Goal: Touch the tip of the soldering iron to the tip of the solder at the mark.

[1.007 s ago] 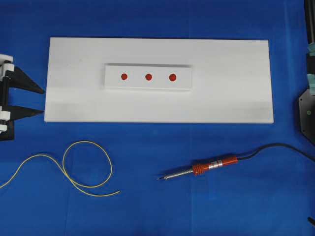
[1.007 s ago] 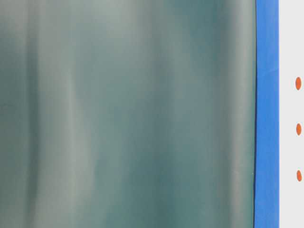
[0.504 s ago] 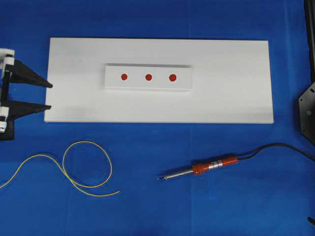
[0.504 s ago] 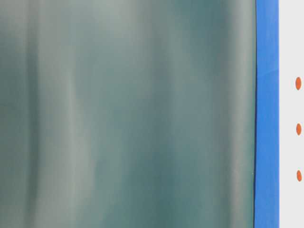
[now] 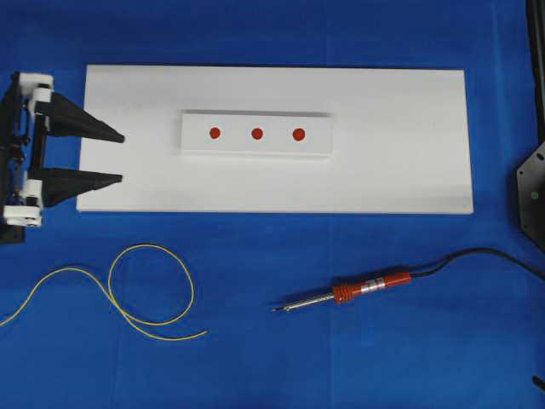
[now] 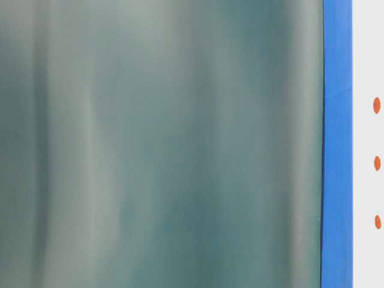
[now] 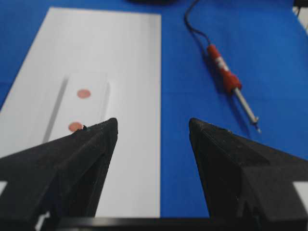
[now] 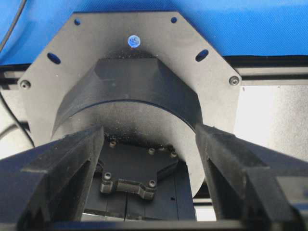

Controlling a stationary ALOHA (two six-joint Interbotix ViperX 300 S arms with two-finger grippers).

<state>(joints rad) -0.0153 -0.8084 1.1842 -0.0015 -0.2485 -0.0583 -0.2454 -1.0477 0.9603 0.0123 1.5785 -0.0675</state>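
Observation:
The soldering iron (image 5: 370, 287) lies on the blue cloth at front right, its tip (image 5: 274, 309) pointing left; it also shows in the left wrist view (image 7: 222, 67). The solder (image 5: 149, 245), a thin yellow wire, curls in a loop at front left with its free end (image 5: 204, 333) on the cloth. Three red marks (image 5: 256, 133) sit on a raised white strip (image 5: 255, 150). My left gripper (image 5: 123, 158) (image 7: 153, 122) hovers open and empty over the board's left edge. My right gripper (image 8: 150, 129) is open and empty, facing its own arm's base, and is out of the overhead view.
The white board (image 5: 392, 170) fills the table's middle. The iron's black cord (image 5: 477, 252) runs off to the right. A black base plate (image 5: 530, 194) sits at the right edge. The table-level view is mostly blocked by a blurred grey-green surface (image 6: 162, 144), with the marks (image 6: 377, 105) at its right edge.
My left gripper has moved right, from beside the board to over its left edge. A part of the right arm has left the overhead view's right edge.

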